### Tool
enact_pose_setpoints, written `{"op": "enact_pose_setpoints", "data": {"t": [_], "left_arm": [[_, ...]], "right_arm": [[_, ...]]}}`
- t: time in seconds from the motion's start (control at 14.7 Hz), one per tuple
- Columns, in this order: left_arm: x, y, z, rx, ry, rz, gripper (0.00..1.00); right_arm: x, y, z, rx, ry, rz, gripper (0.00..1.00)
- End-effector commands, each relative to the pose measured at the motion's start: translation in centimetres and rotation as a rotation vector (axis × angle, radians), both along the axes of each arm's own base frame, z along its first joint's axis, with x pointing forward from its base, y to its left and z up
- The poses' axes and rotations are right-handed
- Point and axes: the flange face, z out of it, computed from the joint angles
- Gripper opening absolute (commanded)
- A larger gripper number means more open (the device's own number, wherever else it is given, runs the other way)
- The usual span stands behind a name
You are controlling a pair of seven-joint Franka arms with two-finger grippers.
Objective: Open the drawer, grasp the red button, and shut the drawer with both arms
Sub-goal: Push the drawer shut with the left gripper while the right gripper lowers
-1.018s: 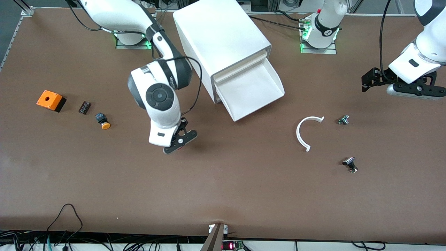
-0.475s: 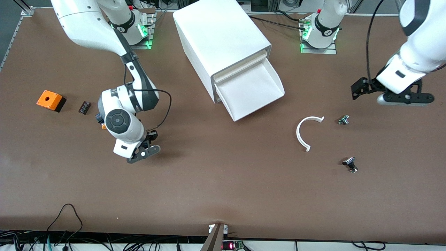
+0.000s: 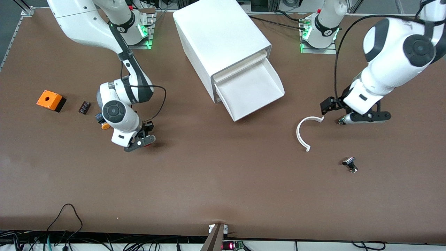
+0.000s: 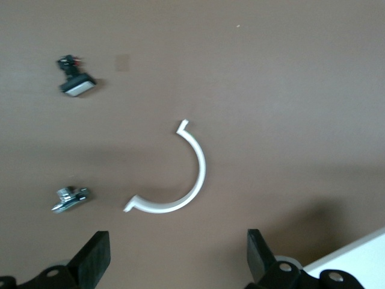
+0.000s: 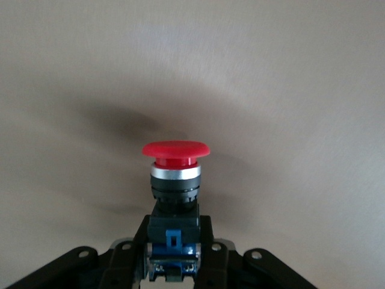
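The white cabinet (image 3: 219, 35) stands at the table's robot side, its lowest drawer (image 3: 252, 92) pulled out and showing nothing inside. My right gripper (image 3: 139, 143) (image 5: 174, 244) hangs over bare table beside an orange-capped button, shut on the button (image 5: 175, 174) by its black-and-blue body. The button's red cap points away from the jaws. My left gripper (image 3: 364, 118) (image 4: 177, 262) is open over the table next to a curved white strip (image 4: 187, 180), with nothing between its fingers (image 4: 95, 260).
An orange box (image 3: 50, 100), a small black block (image 3: 84, 107) and the orange-capped button (image 3: 104, 122) lie toward the right arm's end. The white strip (image 3: 305, 132), a small metal part (image 3: 343, 120) and a black part (image 3: 350, 164) lie toward the left arm's end.
The right arm has carried the button away from the drawer toward the orange-capped button. The left arm has swung in and come over the metal part beside the white strip.
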Motion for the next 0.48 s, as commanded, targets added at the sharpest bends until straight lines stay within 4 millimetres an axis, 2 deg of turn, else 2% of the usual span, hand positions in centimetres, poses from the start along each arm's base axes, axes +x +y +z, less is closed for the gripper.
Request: {"op": "enact_pose_setpoints", "data": {"t": [0.0, 0.07, 0.14, 0.27, 0.41], "left_arm": [[0.8, -3.7, -2.7, -0.023, -0.009, 0.061, 1.0], [0.9, -4.8, -3.8, -0.026, -0.005, 0.077, 1.0], [1.0, -5.9, -5.0, -0.029, -0.003, 0.094, 1.0], [0.9, -8.8, -7.2, -0.025, -0.01, 0.095, 1.0], [0.7, -11.4, -9.7, -0.034, -0.013, 0.12, 1.0]], "right_arm": [[-2.9, -0.9, -0.6, 0.042, -0.039, 0.005, 0.36], [-3.0, -0.9, -0.8, 0.044, -0.044, -0.006, 0.64], [-2.9, -0.9, -0.6, 0.045, -0.048, -0.011, 1.0], [-2.2, -0.8, 0.8, 0.052, -0.072, -0.009, 1.0], [-1.0, -0.3, 3.3, 0.062, -0.105, -0.027, 1.0]]}}
